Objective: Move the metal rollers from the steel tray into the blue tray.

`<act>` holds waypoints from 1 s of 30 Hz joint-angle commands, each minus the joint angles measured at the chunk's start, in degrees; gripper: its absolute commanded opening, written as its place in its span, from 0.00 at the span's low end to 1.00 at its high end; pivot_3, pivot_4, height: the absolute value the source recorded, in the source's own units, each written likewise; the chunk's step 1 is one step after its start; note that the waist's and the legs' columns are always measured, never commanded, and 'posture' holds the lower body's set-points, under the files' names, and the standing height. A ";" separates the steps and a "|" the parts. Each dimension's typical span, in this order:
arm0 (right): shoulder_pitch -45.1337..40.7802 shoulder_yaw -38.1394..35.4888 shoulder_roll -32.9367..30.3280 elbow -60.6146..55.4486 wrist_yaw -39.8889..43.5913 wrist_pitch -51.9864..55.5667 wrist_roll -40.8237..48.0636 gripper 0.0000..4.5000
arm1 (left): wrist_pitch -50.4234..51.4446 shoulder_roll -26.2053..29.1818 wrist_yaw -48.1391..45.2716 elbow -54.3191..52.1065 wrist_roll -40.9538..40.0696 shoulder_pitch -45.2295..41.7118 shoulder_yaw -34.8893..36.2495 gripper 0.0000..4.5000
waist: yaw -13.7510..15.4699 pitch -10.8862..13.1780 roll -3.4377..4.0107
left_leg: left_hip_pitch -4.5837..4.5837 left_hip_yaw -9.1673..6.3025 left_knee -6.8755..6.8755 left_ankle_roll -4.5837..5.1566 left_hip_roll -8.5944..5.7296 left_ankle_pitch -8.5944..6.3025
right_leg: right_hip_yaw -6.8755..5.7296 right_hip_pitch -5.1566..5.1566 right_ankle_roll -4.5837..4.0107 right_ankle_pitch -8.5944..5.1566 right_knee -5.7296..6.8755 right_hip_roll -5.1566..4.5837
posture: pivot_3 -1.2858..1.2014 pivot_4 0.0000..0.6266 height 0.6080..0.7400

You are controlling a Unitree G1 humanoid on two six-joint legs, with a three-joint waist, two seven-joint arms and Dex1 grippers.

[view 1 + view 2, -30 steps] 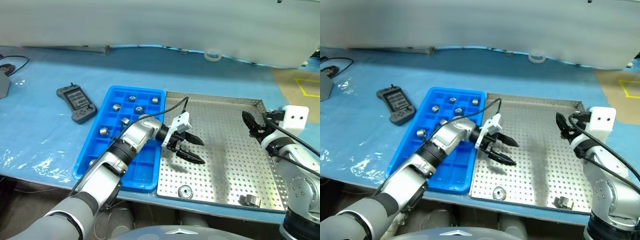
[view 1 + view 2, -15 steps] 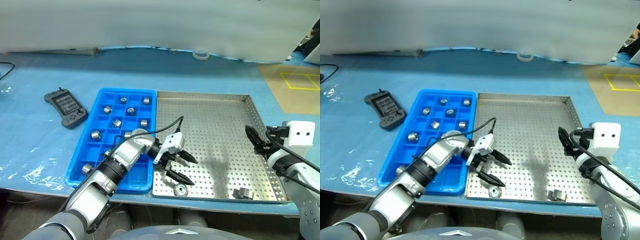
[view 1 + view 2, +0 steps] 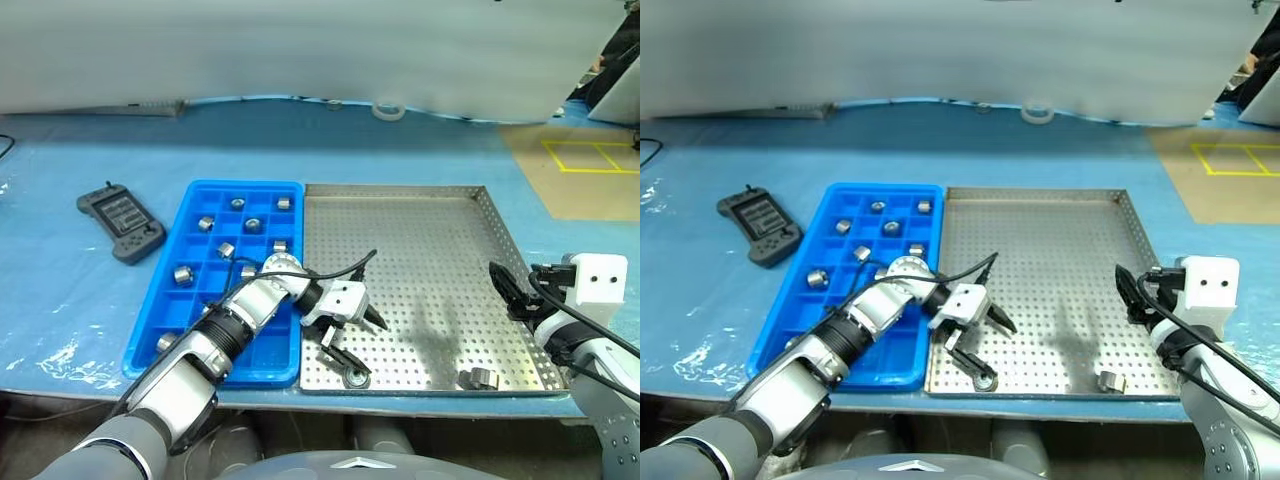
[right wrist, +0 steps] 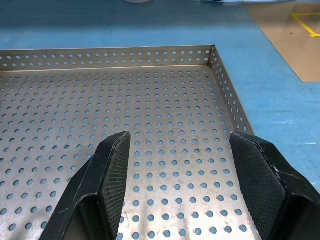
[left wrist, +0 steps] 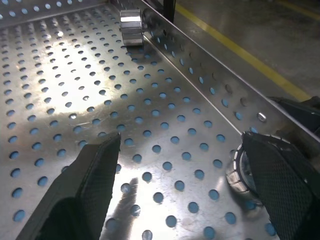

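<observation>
Blue sheeting covers your bench (image 3: 80, 330), with the blue tray (image 3: 160, 325) at centre left of the head view already holding several metal rollers (image 3: 251, 225). Beside it, the steel tray (image 3: 420, 230) keeps two near its lower rim: one roller (image 3: 354, 378) right by your left gripper (image 3: 350, 338), the other roller (image 3: 478, 378) at lower right. Both grippers stand partly open and empty, the right gripper (image 3: 510, 290) hovering over the tray's right side. Watch the close rim: a finger could catch it, or nudge the roller away.
</observation>
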 commanded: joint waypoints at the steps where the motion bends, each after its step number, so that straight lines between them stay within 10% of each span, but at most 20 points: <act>1: 0.10 0.10 0.26 -1.49 -0.84 -1.25 -0.28 0.73 | -4.37 -0.14 -1.09 2.00 2.38 -0.50 -1.80 0.90 | -0.35 -0.03 -0.01 | 0.00 -0.08 0.00 0.02 0.00 -0.01 | 0.00 0.01 -0.01 0.01 0.00 -0.01 | 0.29 0.24 1.00; 22: 1.27 4.36 1.68 -2.12 -2.33 -2.82 -1.97 0.73 | -15.01 -8.50 30.00 22.82 16.66 -8.54 0.96 0.90 | 0.02 -0.07 0.58 | -0.07 -0.38 0.78 0.79 -1.31 -0.51 | 0.22 1.06 0.40 -0.33 -1.08 -1.08 | 0.30 0.24 1.00; 30: 0.15 5.95 1.04 -0.85 -2.00 -3.39 -2.31 0.73 | -13.36 -9.32 33.18 26.21 14.75 -10.28 4.21 0.90 | -2.72 1.62 0.36 | -1.21 -0.61 1.26 1.07 -4.08 -0.67 | 1.21 1.02 0.36 -4.42 -2.20 -2.94 | 0.30 0.24 1.00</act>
